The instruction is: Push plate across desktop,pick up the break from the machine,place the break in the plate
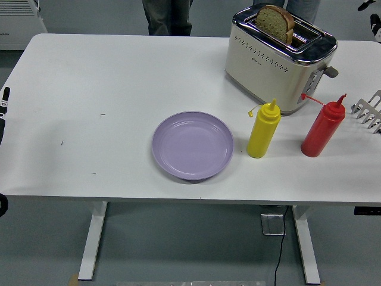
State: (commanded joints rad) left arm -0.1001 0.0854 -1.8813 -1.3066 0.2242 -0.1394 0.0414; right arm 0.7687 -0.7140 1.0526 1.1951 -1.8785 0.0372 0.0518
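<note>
Bread slice (274, 22) stands in the toaster (280, 59); purple plate (192, 145) holds nothing.

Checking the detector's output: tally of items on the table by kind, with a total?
Squeeze bottles: 2, yellow bottle and red bottle
Plates: 1, purple plate
Toasters: 1, toaster
Bread slices: 1, bread, standing in a toaster slot
Metal racks: 1, rack, cut off at the right edge
Total: 6

An empty lilac plate (192, 145) lies near the worktop's near edge; far right, browned bread (275, 22) stands upright in a cream toaster (278, 59).
</note>
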